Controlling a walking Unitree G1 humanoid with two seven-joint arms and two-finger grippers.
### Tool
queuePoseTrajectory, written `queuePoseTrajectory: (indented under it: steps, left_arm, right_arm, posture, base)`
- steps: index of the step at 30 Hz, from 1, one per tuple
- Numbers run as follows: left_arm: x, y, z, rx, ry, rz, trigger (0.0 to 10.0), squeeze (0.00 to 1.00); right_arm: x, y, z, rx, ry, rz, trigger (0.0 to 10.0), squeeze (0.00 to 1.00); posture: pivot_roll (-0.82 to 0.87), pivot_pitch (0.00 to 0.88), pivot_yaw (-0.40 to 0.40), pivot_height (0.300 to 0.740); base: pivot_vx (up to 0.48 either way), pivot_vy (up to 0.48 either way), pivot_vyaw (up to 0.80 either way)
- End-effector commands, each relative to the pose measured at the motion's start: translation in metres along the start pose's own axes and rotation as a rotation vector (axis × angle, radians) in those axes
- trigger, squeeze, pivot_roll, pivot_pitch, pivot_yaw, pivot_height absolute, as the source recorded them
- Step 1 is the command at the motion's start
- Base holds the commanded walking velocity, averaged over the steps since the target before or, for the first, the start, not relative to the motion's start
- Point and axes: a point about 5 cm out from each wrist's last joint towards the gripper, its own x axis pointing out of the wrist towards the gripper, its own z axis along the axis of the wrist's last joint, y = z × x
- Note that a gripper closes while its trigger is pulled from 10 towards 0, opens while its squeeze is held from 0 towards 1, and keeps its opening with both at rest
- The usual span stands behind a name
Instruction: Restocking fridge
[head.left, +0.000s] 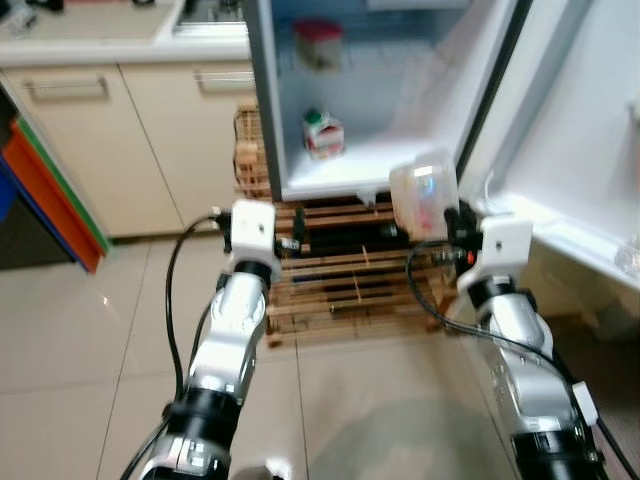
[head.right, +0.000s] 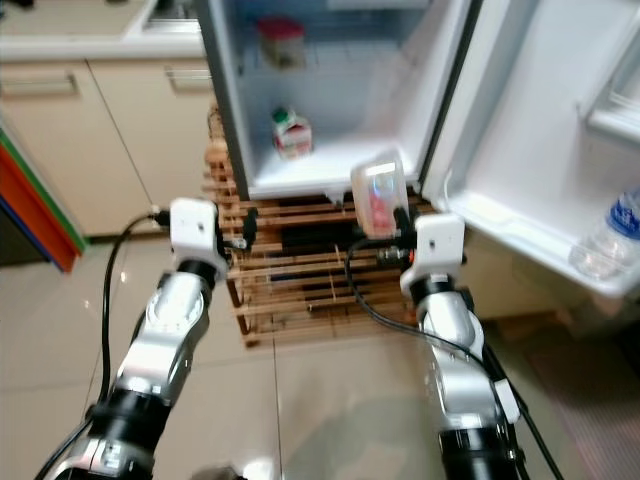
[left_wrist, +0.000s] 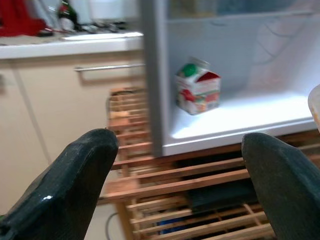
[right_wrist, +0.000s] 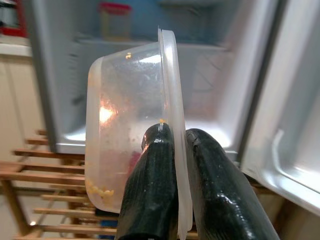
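Right gripper (right_wrist: 172, 165) is clamped on the rim of a clear tub (right_wrist: 125, 125), held on edge with its lid (right_wrist: 172, 100) sideways; loose contents lie in the lower corner. Left gripper (left_wrist: 175, 165) is spread wide and empty. Just beyond both stands a wooden rack (head.left: 340, 275). Further ahead is the open fridge (head.left: 400, 100), its shelf (head.left: 390, 165) carrying a carton (head.left: 323, 133). Risk: the thin rim grip may slip, or the tub may strike the shelf edge on entry.
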Motion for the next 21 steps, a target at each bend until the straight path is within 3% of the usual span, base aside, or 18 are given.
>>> queuePoseTrajectory:
  steps: [1, 13, 21]
  left_arm:
    - [-0.001, 0.001, -0.003, -0.006, 0.020, 0.004, 10.0, 0.00]
    - [-0.002, -0.001, -0.005, -0.011, 0.026, 0.003, 10.0, 0.00]
    - [-0.002, -0.001, -0.006, -0.003, 0.030, 0.009, 10.0, 0.00]
  right_arm:
    - [0.002, -0.001, 0.005, 0.001, -0.016, -0.001, 10.0, 0.00]
    - [0.001, 0.008, 0.007, -0.028, -0.020, 0.037, 10.0, 0.00]
    - [0.000, 0.014, 0.007, -0.031, -0.031, 0.053, 10.0, 0.00]
  posture:
    - [0.05, 0.018, 0.000, 0.697]
    - [0.04, 0.028, -0.003, 0.680]
    - [0.04, 0.029, -0.003, 0.642]
  base:
    - [0.000, 0.000, 0.00]
    - [0.000, 0.000, 0.00]
    - [0.000, 0.000, 0.00]
